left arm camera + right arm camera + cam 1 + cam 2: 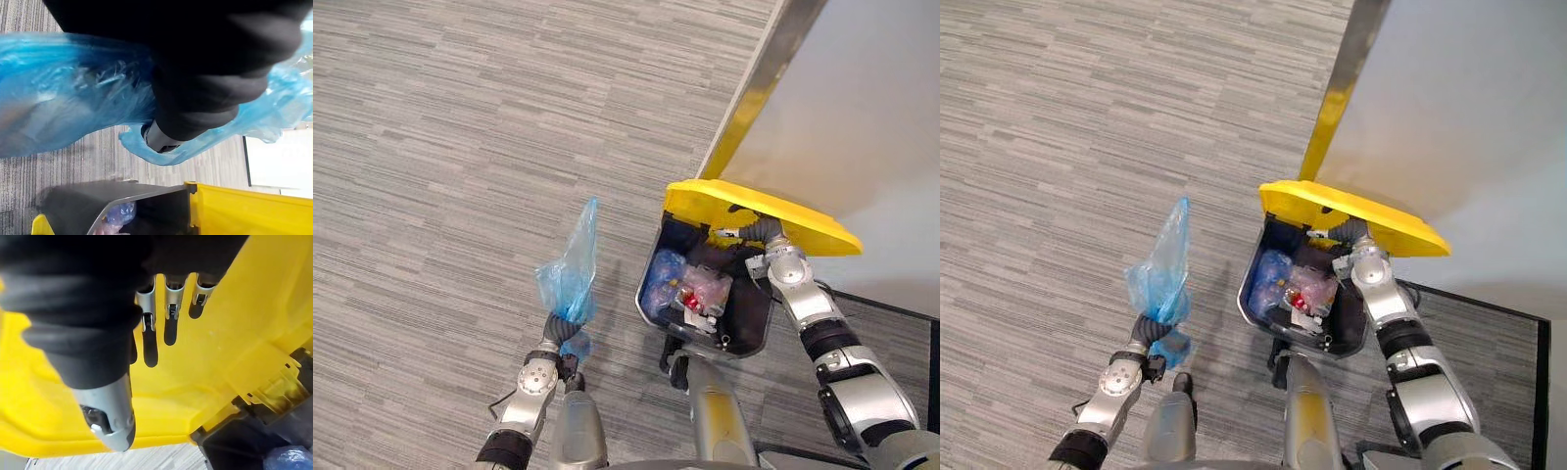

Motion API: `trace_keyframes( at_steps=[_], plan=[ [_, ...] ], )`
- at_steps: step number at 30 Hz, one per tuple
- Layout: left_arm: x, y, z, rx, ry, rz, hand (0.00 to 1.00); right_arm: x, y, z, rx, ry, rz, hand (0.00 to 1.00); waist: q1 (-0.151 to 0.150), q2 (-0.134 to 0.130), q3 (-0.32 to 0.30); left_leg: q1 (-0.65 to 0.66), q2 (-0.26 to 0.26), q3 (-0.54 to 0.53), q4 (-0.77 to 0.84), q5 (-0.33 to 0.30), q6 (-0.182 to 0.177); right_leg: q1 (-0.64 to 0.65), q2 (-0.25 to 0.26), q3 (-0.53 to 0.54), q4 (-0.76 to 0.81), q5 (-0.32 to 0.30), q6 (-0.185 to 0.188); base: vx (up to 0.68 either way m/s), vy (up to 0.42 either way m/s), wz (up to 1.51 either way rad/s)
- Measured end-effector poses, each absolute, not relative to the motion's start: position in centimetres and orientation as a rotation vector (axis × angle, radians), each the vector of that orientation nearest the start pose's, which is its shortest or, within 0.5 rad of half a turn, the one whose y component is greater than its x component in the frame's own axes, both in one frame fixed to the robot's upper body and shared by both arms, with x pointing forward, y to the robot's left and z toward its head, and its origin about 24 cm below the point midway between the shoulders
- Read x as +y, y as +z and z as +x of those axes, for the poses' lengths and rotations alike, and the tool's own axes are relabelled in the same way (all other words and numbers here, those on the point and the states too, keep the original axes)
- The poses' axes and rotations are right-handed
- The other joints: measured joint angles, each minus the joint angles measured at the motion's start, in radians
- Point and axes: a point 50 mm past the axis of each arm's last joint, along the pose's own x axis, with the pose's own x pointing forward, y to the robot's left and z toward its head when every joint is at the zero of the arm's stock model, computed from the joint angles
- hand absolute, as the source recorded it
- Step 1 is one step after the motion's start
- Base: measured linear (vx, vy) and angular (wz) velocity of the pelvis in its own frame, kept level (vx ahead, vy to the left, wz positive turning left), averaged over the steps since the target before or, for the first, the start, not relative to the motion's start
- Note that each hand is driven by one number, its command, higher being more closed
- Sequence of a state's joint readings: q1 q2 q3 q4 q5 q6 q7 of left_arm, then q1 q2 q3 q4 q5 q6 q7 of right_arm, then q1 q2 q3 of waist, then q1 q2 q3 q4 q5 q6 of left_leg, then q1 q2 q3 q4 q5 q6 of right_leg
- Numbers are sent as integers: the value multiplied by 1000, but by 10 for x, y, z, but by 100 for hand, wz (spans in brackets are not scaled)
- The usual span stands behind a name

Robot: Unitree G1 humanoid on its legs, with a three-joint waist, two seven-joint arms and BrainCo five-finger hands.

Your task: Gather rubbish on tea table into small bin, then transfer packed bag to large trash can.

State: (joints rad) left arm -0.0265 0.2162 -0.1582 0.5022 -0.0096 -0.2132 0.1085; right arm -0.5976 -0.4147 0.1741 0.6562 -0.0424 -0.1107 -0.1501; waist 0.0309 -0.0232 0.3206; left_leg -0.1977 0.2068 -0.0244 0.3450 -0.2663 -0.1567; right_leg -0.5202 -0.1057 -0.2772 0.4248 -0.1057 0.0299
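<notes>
My left hand [564, 331] is shut on the gathered neck of a blue plastic bag [571, 266], which sticks up above it over the carpet, left of the bin. In the left wrist view the blue bag [73, 103] wraps round the hand. The large dark trash can [647, 292] stands open with its yellow lid [773, 211] tipped up. My right hand [146, 306] lies under the lid [230, 333], fingers straight against its underside, thumb apart. Inside the can lie a blue bag of rubbish [663, 275] and a clear pinkish bag [707, 289].
A white wall panel with a metal edge strip [759, 93] rises just behind the can. Grey striped carpet [460, 147] spreads to the left and ahead. A dark mat edge [1489, 308] shows at the right.
</notes>
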Motion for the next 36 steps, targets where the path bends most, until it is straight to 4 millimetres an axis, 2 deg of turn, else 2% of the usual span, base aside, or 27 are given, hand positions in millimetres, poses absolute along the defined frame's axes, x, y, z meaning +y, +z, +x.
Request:
trace_keyframes(
  at_steps=[3,4,9,12,19,25,29,33,36],
  plan=[
    [178,-42,234,259,-28,243,100,-209,95,359,-72,-65,-543,0,0,0,0,0,-2,0,5,-5,5,7,0,1,-14,2,7,0,48,0],
    [161,-17,242,136,-112,176,100,-211,96,359,-70,-51,-585,0,-18,1,2,3,-11,0,10,-8,9,22,-3,6,-36,21,0,45,106,-2],
    [134,0,245,48,-219,134,100,-215,101,362,-74,-49,-628,0,-24,1,2,6,-12,1,13,-14,11,25,-3,10,-37,22,-2,38,44,-2],
    [101,24,237,-55,-412,48,100,-223,110,370,-60,-46,-735,0,-27,9,7,25,-15,14,11,-23,16,39,1,24,-49,28,7,21,43,-12],
    [50,50,241,-156,-609,-41,100,-220,119,378,-62,-29,-807,0,-52,18,12,32,-24,27,13,-30,20,44,-2,38,-61,42,-3,17,38,-5],
    [-6,100,249,-344,-802,-55,100,-218,129,383,-69,-34,-847,0,-71,30,19,33,-33,30,17,-30,20,44,-8,49,-61,50,-9,-1,2,-1],
    [-19,108,247,-381,-834,-37,100,-218,129,384,-63,-39,-858,0,-72,31,19,35,-33,33,18,-31,21,40,-4,58,-61,55,-14,-16,-7,-7],
    [-30,103,248,-368,-853,10,100,-217,132,385,-69,-39,-878,0,-73,31,19,29,-32,36,20,-33,25,30,-1,64,-61,59,-10,-24,-28,-4],
    [-38,100,256,-353,-853,64,100,-215,140,388,-89,-44,-891,0,-77,32,27,20,-32,42,26,-32,24,22,1,67,-61,63,-4,-25,-25,-4]
  ],
)
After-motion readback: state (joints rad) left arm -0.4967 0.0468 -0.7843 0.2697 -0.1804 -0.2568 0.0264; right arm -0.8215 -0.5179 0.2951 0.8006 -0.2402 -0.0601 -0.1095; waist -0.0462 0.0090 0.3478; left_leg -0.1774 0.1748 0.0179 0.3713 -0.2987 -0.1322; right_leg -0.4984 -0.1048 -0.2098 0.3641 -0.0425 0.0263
